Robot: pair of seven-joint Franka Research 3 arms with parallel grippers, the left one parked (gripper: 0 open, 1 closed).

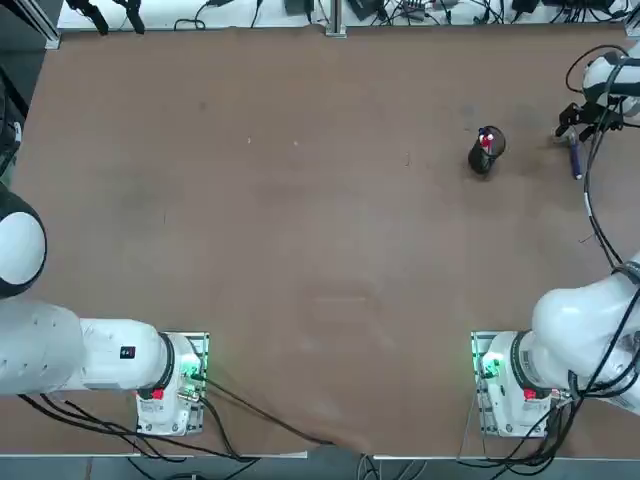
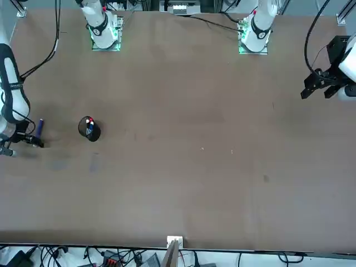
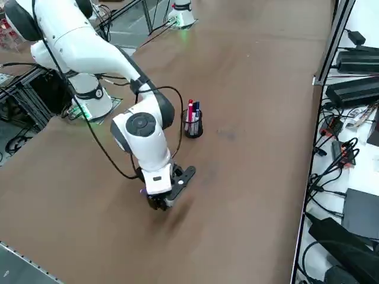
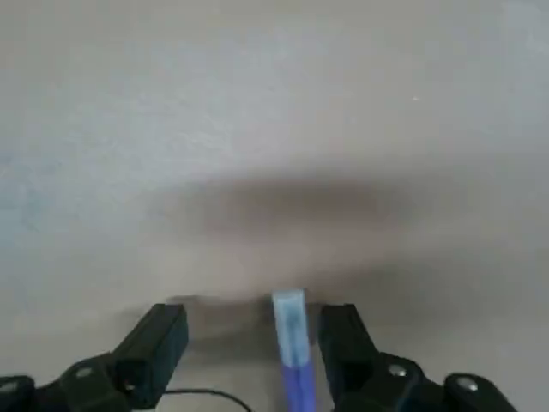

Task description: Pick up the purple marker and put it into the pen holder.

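The purple marker (image 4: pixel 292 343) lies flat on the brown table, far right in the top view (image 1: pixel 576 160). My right gripper (image 4: pixel 250 322) is down at the table over it, open. The marker sits between the two fingers, close beside one of them with a wider gap to the other. From the front the marker (image 2: pixel 40 127) pokes out next to the gripper (image 2: pixel 29 140). The pen holder (image 1: pixel 485 152), a small black cup (image 3: pixel 193 127), stands upright a short way to the left of the marker in the top view. It holds a red and white pen and a blue one.
The table's right edge runs close beside the marker and my right arm (image 3: pixel 142 133). Cables and black boxes (image 3: pixel 355 89) lie beyond the table's far edge in the right side view. Bare brown tabletop (image 1: pixel 300 220) spreads left of the holder.
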